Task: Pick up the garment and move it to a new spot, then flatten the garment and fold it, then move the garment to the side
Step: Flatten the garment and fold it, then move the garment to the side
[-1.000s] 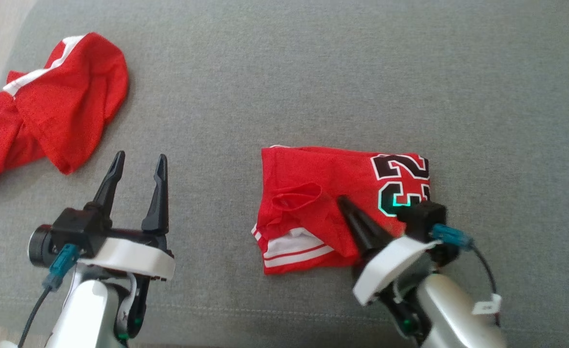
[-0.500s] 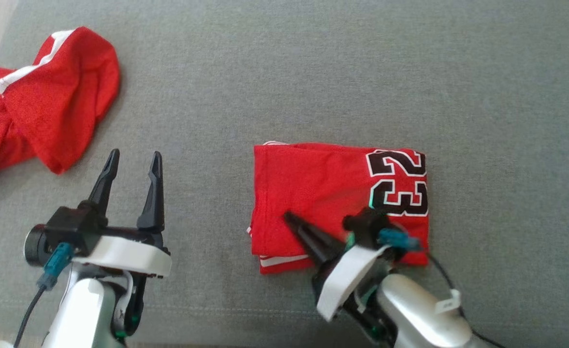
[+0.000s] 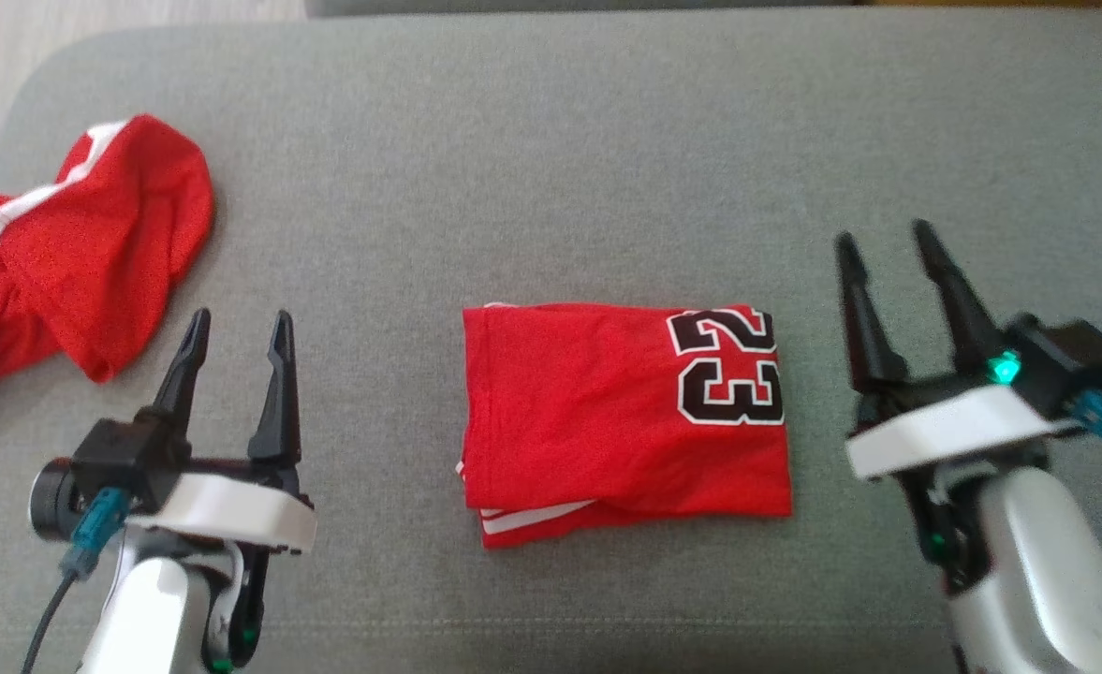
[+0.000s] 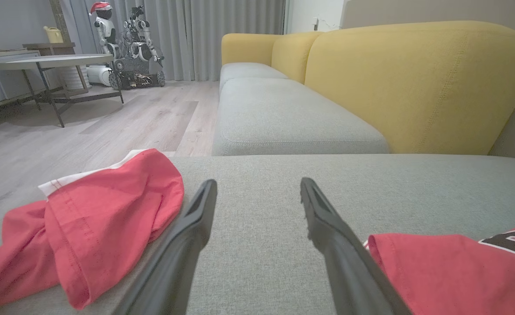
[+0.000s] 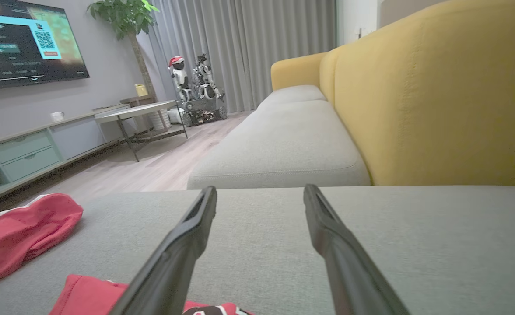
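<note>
Folded red jersey (image 3: 621, 412) lies flat near the middle of the grey seat cushion (image 3: 551, 159), a tidy rectangle. The black number 23 (image 3: 727, 367) sits at its upper right, and a white-striped layer peeks out under its lower left corner. I see nothing touching it. My left gripper (image 3: 240, 315) is off to the jersey's left, apart from it, its fingers spread with bare cushion between them. My right gripper (image 3: 883, 232) is off to the jersey's right, also apart from it, fingers parted and empty; it is slightly blurred in the head view. Through the left wrist view the jersey's near edge shows at lower right, just beside one finger. In the right wrist view a corner of the jersey with a bit of the number sits at the bottom edge, below the fingers. A second red garment (image 3: 92, 253), crumpled and trimmed in white, lies at the cushion's left end, well apart from the jersey. I cannot tell how much of it hangs over the edge. Beyond the cushion I note a yellow backrest (image 4: 415, 83), a wooden floor (image 4: 121, 122), a round table (image 4: 51, 61), another robot (image 4: 126, 48) in a red hat by grey curtains, and a lit wall screen (image 5: 25, 39).
</note>
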Tool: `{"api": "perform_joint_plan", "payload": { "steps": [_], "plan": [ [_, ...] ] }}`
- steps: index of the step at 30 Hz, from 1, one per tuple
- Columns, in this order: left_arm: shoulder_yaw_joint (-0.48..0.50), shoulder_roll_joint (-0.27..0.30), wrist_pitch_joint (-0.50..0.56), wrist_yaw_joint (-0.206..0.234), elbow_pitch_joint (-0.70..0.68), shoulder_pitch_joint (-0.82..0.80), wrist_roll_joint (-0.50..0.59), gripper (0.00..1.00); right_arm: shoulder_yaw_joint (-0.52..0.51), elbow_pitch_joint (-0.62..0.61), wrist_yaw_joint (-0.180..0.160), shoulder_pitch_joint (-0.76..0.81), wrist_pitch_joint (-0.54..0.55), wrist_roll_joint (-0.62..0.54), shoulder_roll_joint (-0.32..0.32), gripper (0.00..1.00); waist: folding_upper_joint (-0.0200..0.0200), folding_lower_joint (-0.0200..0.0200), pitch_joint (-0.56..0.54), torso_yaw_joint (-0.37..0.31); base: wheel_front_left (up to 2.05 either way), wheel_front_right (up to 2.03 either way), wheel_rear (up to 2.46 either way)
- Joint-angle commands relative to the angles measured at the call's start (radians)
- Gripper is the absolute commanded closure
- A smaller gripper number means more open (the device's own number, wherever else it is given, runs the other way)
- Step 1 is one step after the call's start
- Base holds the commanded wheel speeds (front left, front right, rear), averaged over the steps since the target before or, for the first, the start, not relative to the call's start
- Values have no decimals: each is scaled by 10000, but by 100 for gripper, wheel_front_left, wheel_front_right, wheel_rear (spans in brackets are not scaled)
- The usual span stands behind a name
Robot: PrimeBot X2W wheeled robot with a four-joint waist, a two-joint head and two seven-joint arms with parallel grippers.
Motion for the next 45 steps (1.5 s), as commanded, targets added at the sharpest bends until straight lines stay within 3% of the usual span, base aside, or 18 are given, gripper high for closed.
{"api": "perform_joint_plan", "payload": {
  "steps": [1, 9, 18, 45],
  "plan": [
    [383, 281, -102, 84, -362, -146, -43, 0, 103, -534, -7, 11, 120, -99, 65, 0, 0, 0, -174, -39, 0, 0, 0],
    [304, 460, 145, 160, -599, 357, -28, 0, -798, -1757, -7, 1430, 1125, -820, -87, 0, 0, 0, -847, -53, 0, 0, 0],
    [142, 550, 513, 254, -842, 1136, -87, 0, -1289, -2425, -7, 2472, 1641, -793, -31, 0, 0, 0, -1508, -71, 0, 0, 0],
    [130, 772, 822, 421, -1099, 1566, -387, 0, -1356, -2404, -7, 2805, 1795, -625, 185, 0, 0, 0, -1926, -107, 0, 0, 0]
  ]
}}
